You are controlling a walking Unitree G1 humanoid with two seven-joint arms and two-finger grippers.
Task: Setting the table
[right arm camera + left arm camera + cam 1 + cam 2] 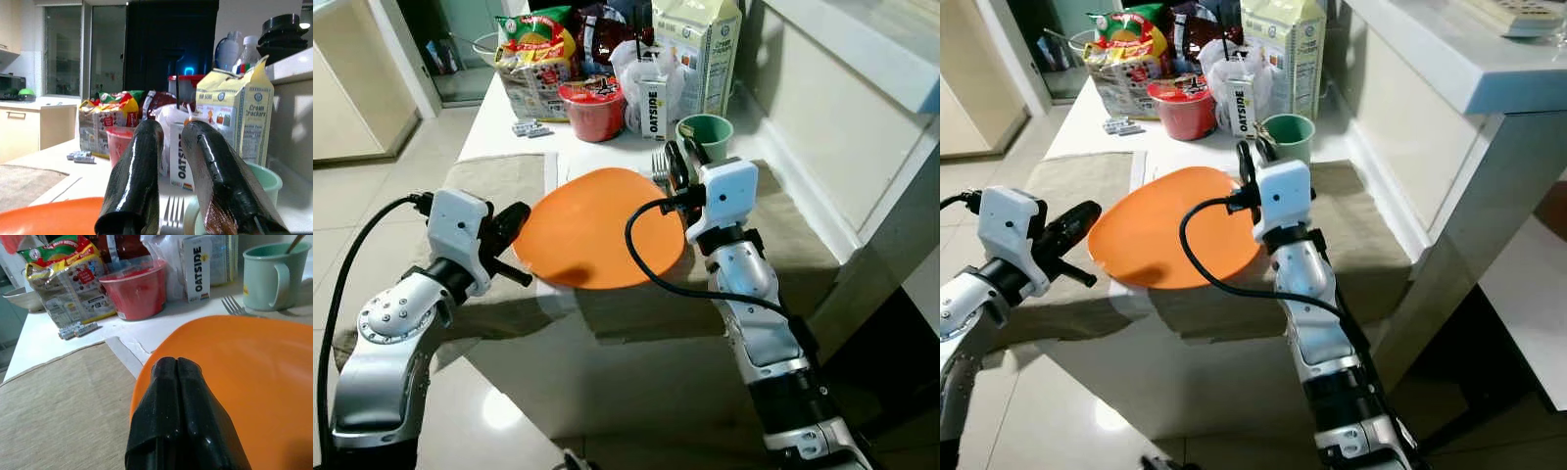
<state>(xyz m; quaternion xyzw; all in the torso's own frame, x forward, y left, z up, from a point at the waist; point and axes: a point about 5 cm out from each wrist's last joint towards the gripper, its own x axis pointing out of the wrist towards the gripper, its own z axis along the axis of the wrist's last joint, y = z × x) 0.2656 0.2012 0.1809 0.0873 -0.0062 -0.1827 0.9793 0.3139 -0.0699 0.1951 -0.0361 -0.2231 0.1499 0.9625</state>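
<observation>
Both arms are up at the table: my left gripper (pixel 516 221) has its fingers pressed together at the near-left rim of the orange plate (pixel 597 230), which lies on the beige placemat (pixel 494 181). My right gripper (pixel 680 162) has its fingers slightly apart with nothing between them, poised at the plate's far-right edge over the fork (pixel 234 306), which lies just beside the green mug (pixel 706 133), with the Oatside carton (pixel 653 108) and red bowl (pixel 593 108) behind.
</observation>
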